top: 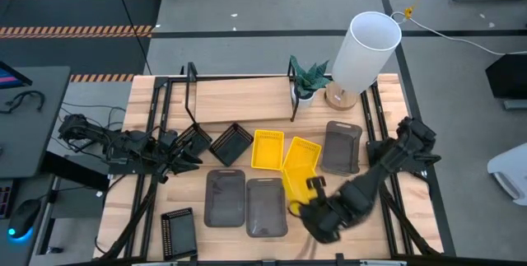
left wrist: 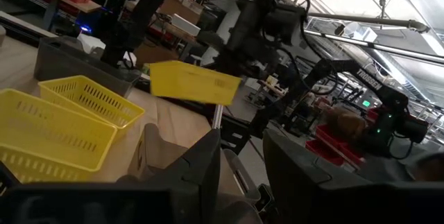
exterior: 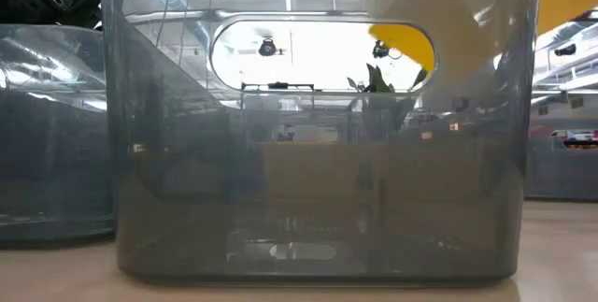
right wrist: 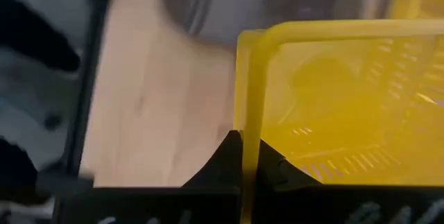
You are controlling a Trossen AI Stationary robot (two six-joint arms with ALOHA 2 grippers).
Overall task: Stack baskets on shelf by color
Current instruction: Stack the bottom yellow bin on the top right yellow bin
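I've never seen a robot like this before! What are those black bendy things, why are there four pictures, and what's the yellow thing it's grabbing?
Those are two robot arms with pinching fingers. One picture looks down from above, one sits low on the table behind a grey basket, and two come from cameras on the arms' wrists. On the wooden table lie yellow, grey and black baskets, plus a little plant, a white lamp and the shelf. The right gripper is pinching the rim of a yellow basket, lifted off the table. The left gripper waits near two black baskets.
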